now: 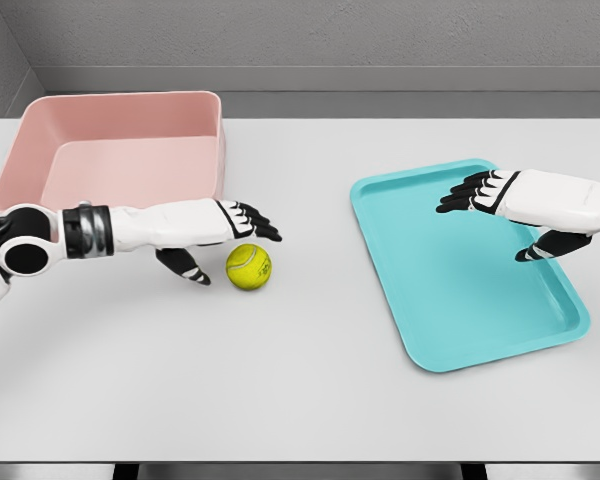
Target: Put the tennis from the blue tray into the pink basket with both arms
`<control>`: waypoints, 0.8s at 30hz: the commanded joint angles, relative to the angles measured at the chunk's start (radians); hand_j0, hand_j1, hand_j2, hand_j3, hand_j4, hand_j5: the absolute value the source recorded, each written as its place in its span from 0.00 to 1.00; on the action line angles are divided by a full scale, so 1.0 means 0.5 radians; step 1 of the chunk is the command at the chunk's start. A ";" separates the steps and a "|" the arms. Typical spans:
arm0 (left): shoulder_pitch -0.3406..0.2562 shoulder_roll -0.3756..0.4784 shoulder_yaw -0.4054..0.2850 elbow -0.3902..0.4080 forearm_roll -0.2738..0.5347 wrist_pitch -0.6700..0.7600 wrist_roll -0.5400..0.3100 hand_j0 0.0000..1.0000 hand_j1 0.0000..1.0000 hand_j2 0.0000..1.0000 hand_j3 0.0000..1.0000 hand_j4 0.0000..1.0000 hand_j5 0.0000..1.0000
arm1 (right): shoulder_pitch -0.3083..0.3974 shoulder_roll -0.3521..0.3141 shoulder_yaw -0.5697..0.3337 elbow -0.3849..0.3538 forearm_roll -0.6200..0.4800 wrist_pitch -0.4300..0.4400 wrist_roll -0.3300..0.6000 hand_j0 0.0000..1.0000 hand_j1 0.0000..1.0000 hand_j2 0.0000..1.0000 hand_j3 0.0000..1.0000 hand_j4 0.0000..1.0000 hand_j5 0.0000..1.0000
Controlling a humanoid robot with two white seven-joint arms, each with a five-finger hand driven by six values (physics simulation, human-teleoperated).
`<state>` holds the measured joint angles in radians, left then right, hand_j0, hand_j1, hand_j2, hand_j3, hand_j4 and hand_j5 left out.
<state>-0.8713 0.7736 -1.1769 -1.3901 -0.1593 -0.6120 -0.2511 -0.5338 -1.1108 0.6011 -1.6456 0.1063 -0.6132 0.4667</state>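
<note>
**Two open hands, one ball loose on the table**

Both hands hold nothing. The left hand has its dark fingers stretched forward and slightly fanned, thumb hanging down; the single tennis ball sits on the white table just below those fingertips, between them and the thumb. I cannot tell whether they touch it. Behind the left hand stands one pink basket. The right hand hovers with fingers loosely spread and thumb dropped, over the one blue tray, which lies well apart from the ball.
</note>
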 commanded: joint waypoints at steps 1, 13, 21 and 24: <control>0.000 -0.022 0.004 0.016 0.046 0.002 -0.068 1.00 1.00 1.00 1.00 1.00 1.00 | 0.000 -0.003 -0.003 -0.001 -0.013 0.005 -0.001 1.00 1.00 1.00 1.00 1.00 1.00; -0.018 -0.084 0.004 0.096 0.119 0.002 -0.139 1.00 1.00 1.00 1.00 1.00 1.00 | 0.009 0.000 -0.003 -0.001 -0.013 0.005 -0.001 1.00 1.00 1.00 1.00 1.00 1.00; -0.034 -0.148 0.013 0.182 0.147 0.002 -0.243 1.00 1.00 1.00 1.00 1.00 1.00 | 0.009 0.003 -0.003 0.002 -0.013 0.005 -0.001 1.00 1.00 1.00 1.00 1.00 1.00; -0.037 -0.151 0.010 0.218 0.156 0.002 -0.246 1.00 1.00 1.00 1.00 1.00 1.00 | 0.009 0.003 -0.003 0.002 -0.013 0.005 -0.001 1.00 1.00 1.00 1.00 1.00 1.00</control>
<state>-0.8897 0.7005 -1.1732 -1.2947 -0.0913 -0.6125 -0.3695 -0.5292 -1.1078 0.6003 -1.6443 0.1063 -0.6132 0.4668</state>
